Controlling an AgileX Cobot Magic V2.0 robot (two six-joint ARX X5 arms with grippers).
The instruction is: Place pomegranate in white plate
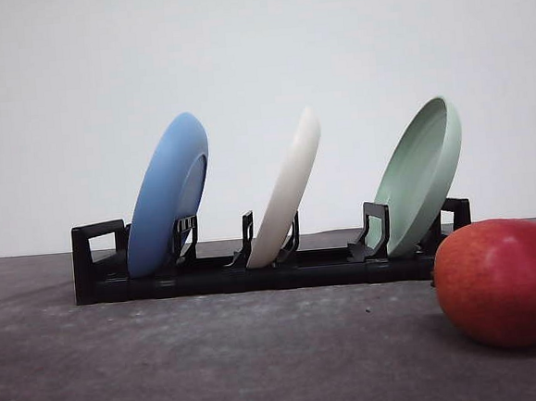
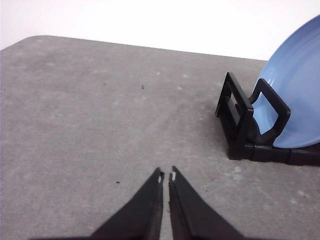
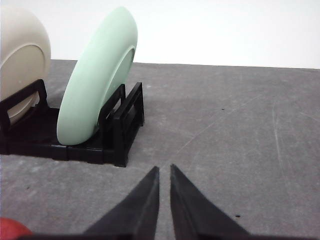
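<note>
The left end effector (image 2: 166, 176) is clenched, its two black fingers nearly meeting at the tips with only a thin slit between them, and it grasps nothing. It hangs over bare grey surface (image 2: 90, 125), with the left end of the black rack (image 2: 240, 120) near and ahead of it, off to one side. The right end effector (image 3: 164, 170) is likewise clenched on nothing, two dark fingers almost touching, above the surface with the right end of the rack near and ahead of it.

One rack (image 1: 255, 267) stands on the surface, and three plates lean in it, all tilted the same way, tops toward the right. Taken from the rack's left end: one blue plate (image 1: 167, 194) in the first slot, one white plate (image 1: 290, 189) in the middle slot, one pale green plate (image 1: 422, 174) in the slot at the right end. The three plates are well apart from one another, each propped by its own black bracket.

One pomegranate (image 1: 504, 281) lies on the surface just beside the rack's right end, on the near side of it and in front of the green plate's lower edge. It is red with a faint orange blush. Whether it touches the rack cannot be told. It is not in the white plate, which stands on edge in the rack's middle. In the right wrist view a sliver of the red fruit (image 3: 12, 229) shows at the picture's corner, nearer the camera than the rack.
</note>
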